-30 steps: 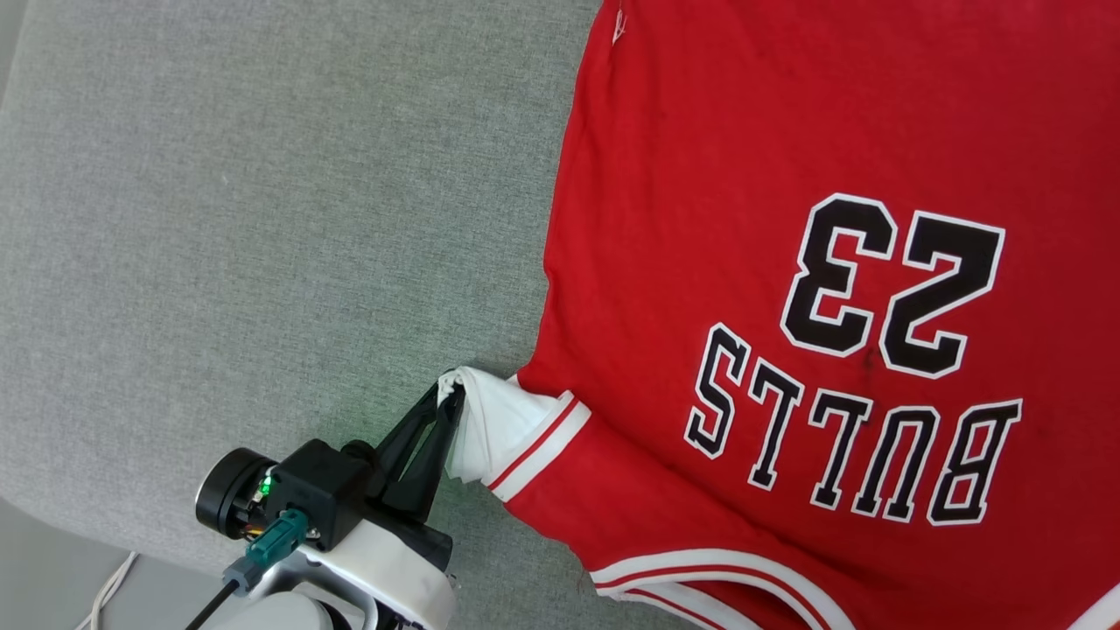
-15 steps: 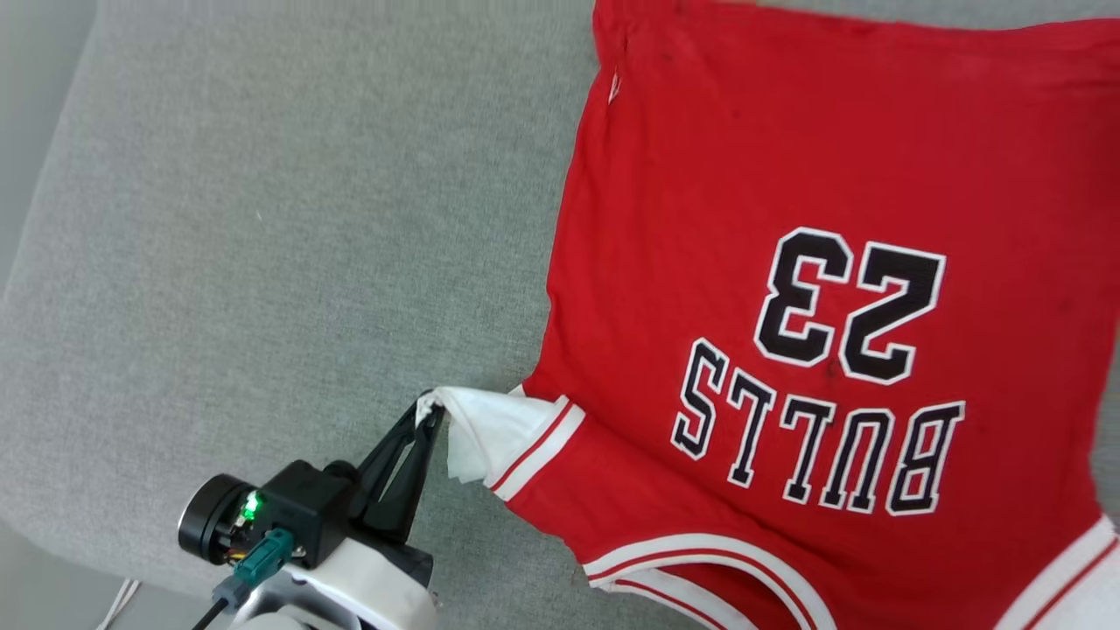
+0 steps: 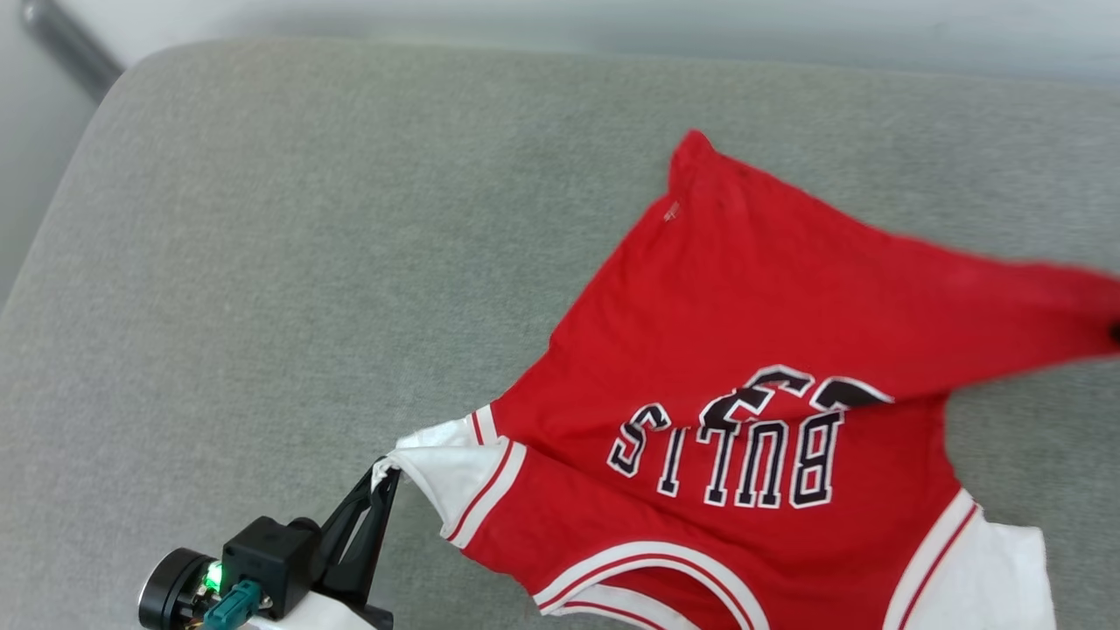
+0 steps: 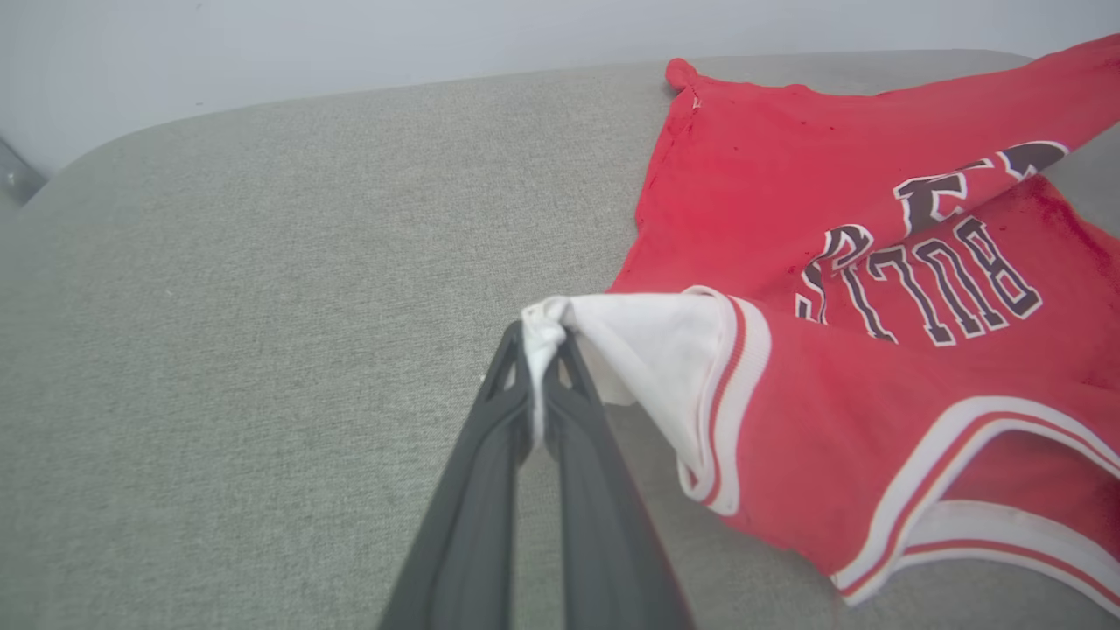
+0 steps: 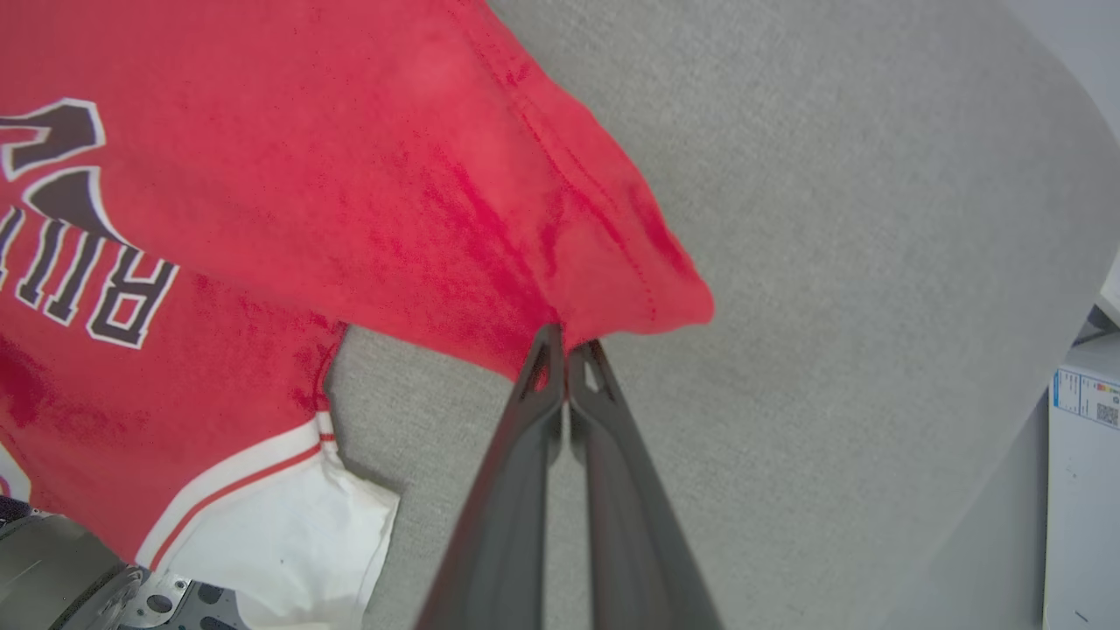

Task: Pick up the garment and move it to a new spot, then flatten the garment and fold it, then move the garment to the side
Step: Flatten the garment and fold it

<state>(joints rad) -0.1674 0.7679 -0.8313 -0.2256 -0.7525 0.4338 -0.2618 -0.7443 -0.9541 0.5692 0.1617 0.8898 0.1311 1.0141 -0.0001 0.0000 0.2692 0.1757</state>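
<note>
The garment (image 3: 744, 306), a red jersey with white sleeves and a black-and-white print, lies print-up on the grey cushion (image 3: 306, 262). My left gripper (image 3: 385, 472) is at the lower left, shut on the tip of the near white sleeve (image 4: 647, 350), which is pulled out taut; its closed tips (image 4: 541, 337) pinch the bunched cloth. My right gripper (image 5: 564, 341) is shut on the garment's red hem corner (image 5: 630, 289) and holds it raised off the cushion. That lifted corner stretches to the head view's right edge and folds over part of the number.
The cushion's rounded edge runs down the left of the head view, with a dark bar (image 3: 70, 44) beyond its far left corner. A white cabinet (image 5: 1085, 455) stands off the cushion's side. Bare cushion (image 4: 219, 306) spreads to the left of the garment.
The head camera has tilted up. My right gripper has shut on the hem corner and drawn it up and to the right, creasing the cloth over the number. The left keeps its hold on the sleeve.
</note>
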